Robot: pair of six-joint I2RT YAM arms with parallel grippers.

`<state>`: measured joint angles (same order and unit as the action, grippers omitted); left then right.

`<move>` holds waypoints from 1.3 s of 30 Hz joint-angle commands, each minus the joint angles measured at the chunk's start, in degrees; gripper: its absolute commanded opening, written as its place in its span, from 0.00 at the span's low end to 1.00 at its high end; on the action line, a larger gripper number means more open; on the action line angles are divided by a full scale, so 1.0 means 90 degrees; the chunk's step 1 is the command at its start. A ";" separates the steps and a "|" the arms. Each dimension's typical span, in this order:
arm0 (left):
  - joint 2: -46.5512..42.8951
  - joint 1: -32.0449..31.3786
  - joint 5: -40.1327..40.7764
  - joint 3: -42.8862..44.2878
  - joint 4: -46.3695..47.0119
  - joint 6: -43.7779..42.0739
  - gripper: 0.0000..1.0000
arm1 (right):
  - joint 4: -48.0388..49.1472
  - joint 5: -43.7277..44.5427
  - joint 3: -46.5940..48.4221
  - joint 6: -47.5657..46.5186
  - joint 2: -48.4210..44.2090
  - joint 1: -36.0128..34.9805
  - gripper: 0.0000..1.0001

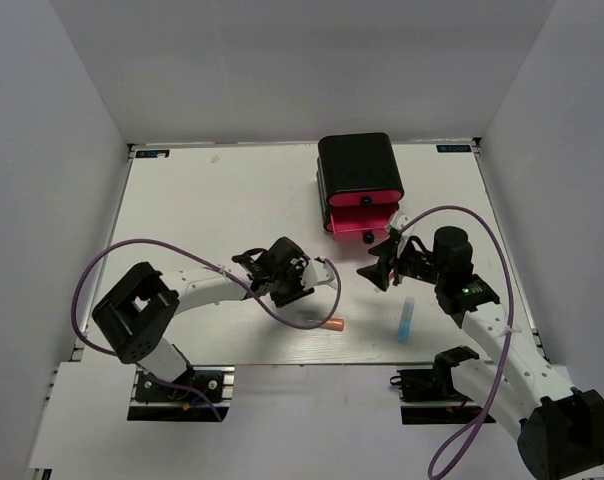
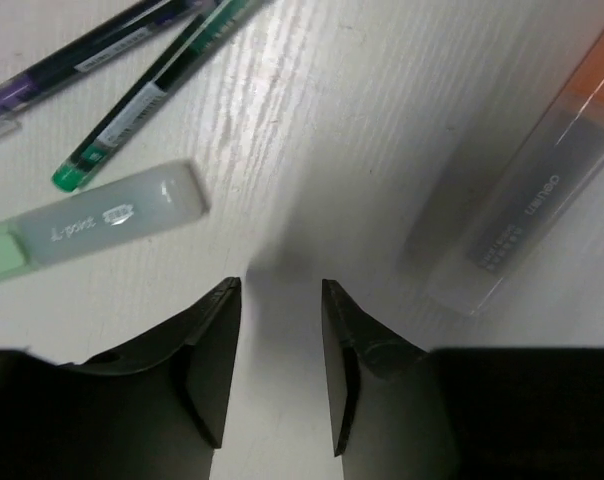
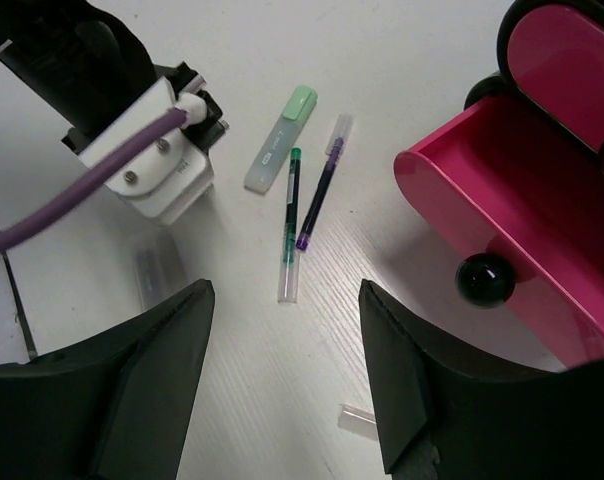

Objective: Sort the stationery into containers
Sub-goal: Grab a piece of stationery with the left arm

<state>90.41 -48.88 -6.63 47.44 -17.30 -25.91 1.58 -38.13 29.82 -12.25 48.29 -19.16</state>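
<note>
The black case stands at the back right, with a pink drawer pulled out; the right wrist view shows the drawer, its black knob and no item in its visible part. My left gripper is open and empty low over the table, between a green marker and a grey marker with orange cap. A green pen and a purple pen lie beyond. My right gripper is open and empty. A light blue marker lies near the front. The eraser is out of view, and the red pen is partly in view under my right gripper.
The right wrist view shows the green marker, green pen and purple pen between the left arm's wrist and the open drawer. The red pen's clear end lies under my right gripper. The grey marker is near the table's front edge.
</note>
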 commanded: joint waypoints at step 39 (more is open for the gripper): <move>0.1654 0.1183 0.2330 0.2815 -0.2404 0.9969 0.64 | 0.0273 0.0096 -0.0071 -0.0113 -0.0288 0.0205 0.67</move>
<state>104.95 -38.39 15.51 70.98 -41.17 61.08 1.80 -37.47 29.34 -12.64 46.52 -17.82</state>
